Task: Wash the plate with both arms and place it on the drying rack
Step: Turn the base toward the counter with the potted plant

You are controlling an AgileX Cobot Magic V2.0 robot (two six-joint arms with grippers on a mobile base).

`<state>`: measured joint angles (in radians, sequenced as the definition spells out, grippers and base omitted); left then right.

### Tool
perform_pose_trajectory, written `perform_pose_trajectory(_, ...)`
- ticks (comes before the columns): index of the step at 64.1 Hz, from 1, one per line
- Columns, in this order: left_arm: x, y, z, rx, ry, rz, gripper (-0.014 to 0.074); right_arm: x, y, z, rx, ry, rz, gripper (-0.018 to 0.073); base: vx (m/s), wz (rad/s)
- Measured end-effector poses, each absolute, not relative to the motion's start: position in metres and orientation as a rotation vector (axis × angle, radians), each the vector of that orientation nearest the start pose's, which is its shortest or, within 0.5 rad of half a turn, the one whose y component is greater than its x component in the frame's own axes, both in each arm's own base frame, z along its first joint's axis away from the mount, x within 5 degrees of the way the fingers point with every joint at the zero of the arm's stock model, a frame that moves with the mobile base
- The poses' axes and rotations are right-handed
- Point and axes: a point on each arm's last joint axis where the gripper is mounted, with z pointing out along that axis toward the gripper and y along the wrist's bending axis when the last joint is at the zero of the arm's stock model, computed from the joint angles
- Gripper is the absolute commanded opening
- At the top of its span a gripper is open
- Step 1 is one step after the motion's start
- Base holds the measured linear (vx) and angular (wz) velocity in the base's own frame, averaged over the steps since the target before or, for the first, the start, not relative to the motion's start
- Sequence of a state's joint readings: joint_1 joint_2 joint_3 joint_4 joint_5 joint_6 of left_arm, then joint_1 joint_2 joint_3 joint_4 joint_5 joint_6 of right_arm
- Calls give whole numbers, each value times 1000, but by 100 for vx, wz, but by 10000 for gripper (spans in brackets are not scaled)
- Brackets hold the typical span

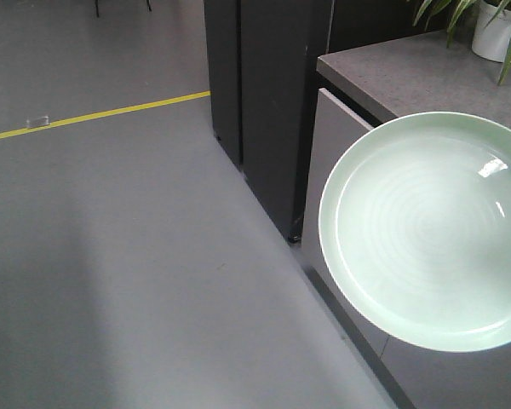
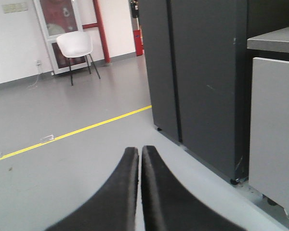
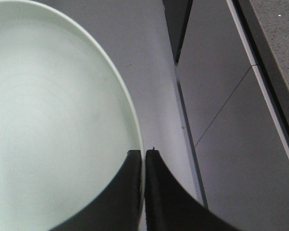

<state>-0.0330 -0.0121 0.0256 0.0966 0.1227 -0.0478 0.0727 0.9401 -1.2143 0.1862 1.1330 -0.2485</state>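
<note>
**Left gripper** (image 2: pixel 139 150), left wrist view: its two black fingers (image 2: pixel 123 192) are pressed side by side with only a hairline gap between them. Nothing sits in that gap, so the gripper is clenched on air above the grey floor (image 2: pixel 62 168).

**Right gripper** (image 3: pixel 143 153), right wrist view: also drawn together, but clamped on the rim of the plate (image 3: pixel 53 120). One finger lies over the plate's inner face and the other outside it, with the rim running between them.

**Count:** two grippers, one plate.

**Plate:** pale mint green and round, with a raised rim and faint concentric rings. It rests on no surface and is held in the air by its edge alone.

**Front view, left to right:**
- one yellow line (image 1: pixel 102 113) crossing the floor
- one tall dark cabinet (image 1: pixel 272 102)
- one pale grey cabinet front (image 1: pixel 336 162) under one speckled grey countertop (image 1: pixel 400 72)
- the plate, face towards the camera, filling the lower right and overlapping both the grey front and the countertop's near edge
- one white pot (image 1: pixel 498 34) with green leaves, at the countertop's far right corner, well apart from the plate

**Left wrist view:** one white chair (image 2: pixel 75 44) stands by the far wall, left of the dark cabinet.
</note>
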Motion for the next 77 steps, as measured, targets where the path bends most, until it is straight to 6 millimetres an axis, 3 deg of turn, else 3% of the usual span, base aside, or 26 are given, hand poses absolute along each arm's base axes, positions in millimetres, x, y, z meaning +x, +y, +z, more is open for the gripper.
perform_pose_trajectory(77, 56, -1, 194, 57, 1618, 21, 3, 155, 27, 421, -363, 2298, 148, -8, 7, -14)
